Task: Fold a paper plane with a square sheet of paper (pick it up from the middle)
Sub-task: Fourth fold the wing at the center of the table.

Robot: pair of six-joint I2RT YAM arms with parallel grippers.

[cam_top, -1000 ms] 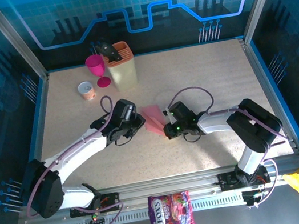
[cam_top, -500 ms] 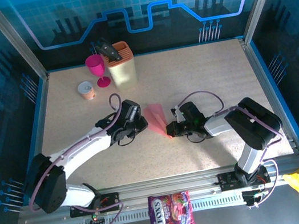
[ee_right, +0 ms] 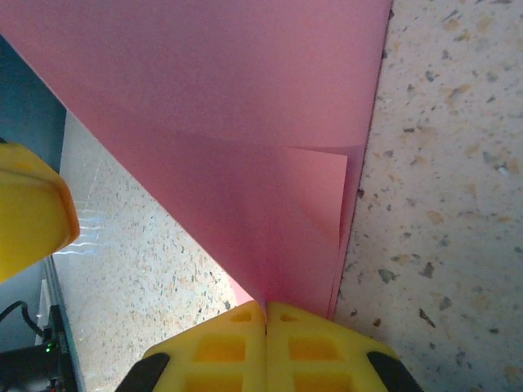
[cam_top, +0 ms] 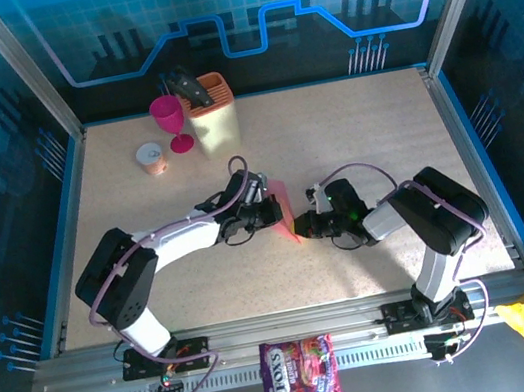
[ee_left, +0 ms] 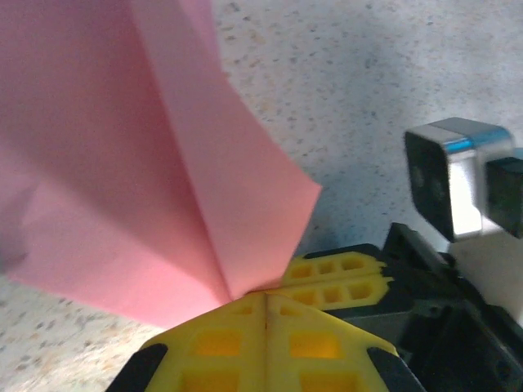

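The paper [cam_top: 283,210] is pinched by the right hand [ee_right: 265,306]; it could be torn if pulled.

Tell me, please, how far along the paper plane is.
Done: the pink paper already carries diagonal folds. In hand: only the right gripper pinches it. Left: it is not yet a slim dart, so further folds look needed.
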